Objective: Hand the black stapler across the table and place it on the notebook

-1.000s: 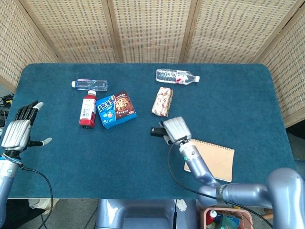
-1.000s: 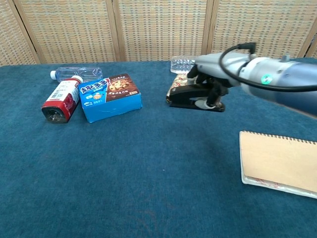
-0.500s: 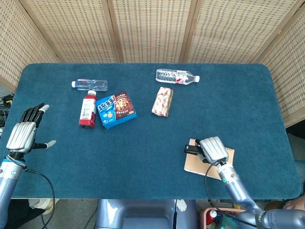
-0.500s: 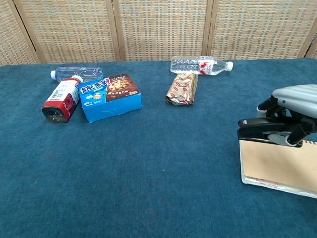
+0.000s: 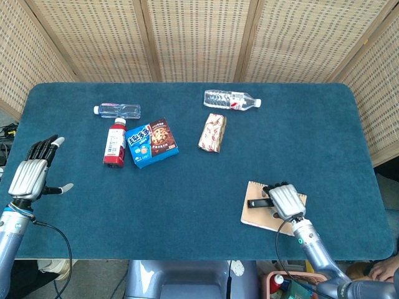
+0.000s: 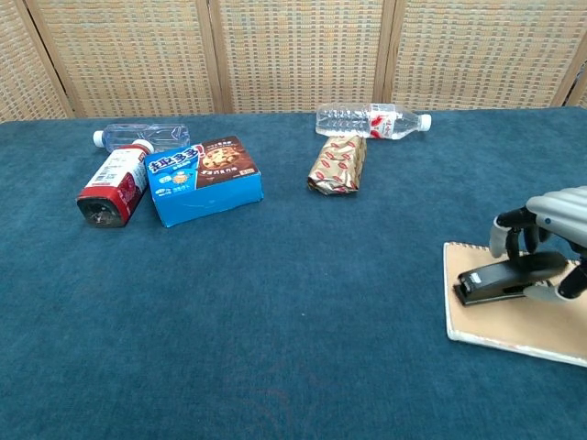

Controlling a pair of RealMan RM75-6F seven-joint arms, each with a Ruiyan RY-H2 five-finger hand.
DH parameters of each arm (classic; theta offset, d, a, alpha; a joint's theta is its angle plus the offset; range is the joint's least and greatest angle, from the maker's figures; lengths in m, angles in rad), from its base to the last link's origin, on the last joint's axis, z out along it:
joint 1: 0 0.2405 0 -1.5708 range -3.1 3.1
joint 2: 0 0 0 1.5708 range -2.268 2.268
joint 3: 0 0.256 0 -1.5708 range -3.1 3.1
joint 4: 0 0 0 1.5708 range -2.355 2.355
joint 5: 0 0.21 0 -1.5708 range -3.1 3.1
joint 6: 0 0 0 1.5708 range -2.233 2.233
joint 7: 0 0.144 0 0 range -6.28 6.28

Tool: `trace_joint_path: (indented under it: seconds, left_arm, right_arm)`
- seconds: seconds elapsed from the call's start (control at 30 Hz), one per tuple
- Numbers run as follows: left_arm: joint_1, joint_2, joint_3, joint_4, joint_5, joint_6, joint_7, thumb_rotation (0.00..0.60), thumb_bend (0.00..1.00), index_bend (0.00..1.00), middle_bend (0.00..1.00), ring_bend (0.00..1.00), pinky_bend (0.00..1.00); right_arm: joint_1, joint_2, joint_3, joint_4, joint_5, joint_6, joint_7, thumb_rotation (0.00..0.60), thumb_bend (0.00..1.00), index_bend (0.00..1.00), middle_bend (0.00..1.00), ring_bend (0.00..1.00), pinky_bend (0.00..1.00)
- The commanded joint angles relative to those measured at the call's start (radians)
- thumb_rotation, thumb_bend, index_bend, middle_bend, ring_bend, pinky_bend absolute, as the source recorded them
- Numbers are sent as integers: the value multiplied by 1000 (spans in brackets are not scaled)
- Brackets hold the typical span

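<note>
The black stapler (image 5: 256, 203) (image 6: 500, 280) lies on the tan spiral notebook (image 5: 257, 218) (image 6: 514, 325) at the near right of the table, nose pointing left. My right hand (image 5: 284, 200) (image 6: 548, 240) is over the stapler's rear end. Its fingers curl over the top and the thumb sits at the near side, letting go of it. My left hand (image 5: 30, 175) hovers at the table's left edge with fingers spread and nothing in it. The chest view does not show it.
A blue cookie box (image 5: 151, 143) (image 6: 204, 180), a red bottle (image 5: 115, 142) and a clear bottle (image 5: 118, 111) lie at the far left. A gold snack pack (image 5: 212, 132) (image 6: 337, 165) and a water bottle (image 5: 231, 99) lie at the far middle.
My right hand moved a little right and toward the near edge, lowering the stapler from above the notebook's left edge onto the cover. The left hand stayed put.
</note>
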Motion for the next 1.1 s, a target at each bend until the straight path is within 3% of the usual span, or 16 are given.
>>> trace_joint_path:
  seconds: [0.03,0.3,0.57,0.77,0.93,1.1]
  left_arm:
    - [0,0,1,-1,1,-1,1,600,0,0,0,0,0]
    - [2,1,1,-5,5,4,1,600,0,0,0,0,0]
    - [8,4,6,-10,20,16,-1,600,0,0,0,0,0]
    - [27,5,26,-22,51,47,14,600,0,0,0,0,0]
    - [68,5,54,-39,83,106,39,600,0,0,0,0,0]
    - [116,4,87,-52,107,163,56,600,0,0,0,0,0]
  right_arm:
    - [-14,3,6,9,-14,-17,21,600,97,211,209,152,156]
    - [-44,25,21,-14,-39,-12,13,600,88,189,131,64,98]
    - [-115,139,8,-96,-128,102,28,600,68,161,102,23,8]
    - [-202,257,-15,-57,-225,236,171,600,0,12,0,0,0]
    - [-291,301,-3,56,-204,305,342,600,0,0,0,0,0]
    - [-368,301,19,82,-177,361,467,600,0,0,0,0,0]
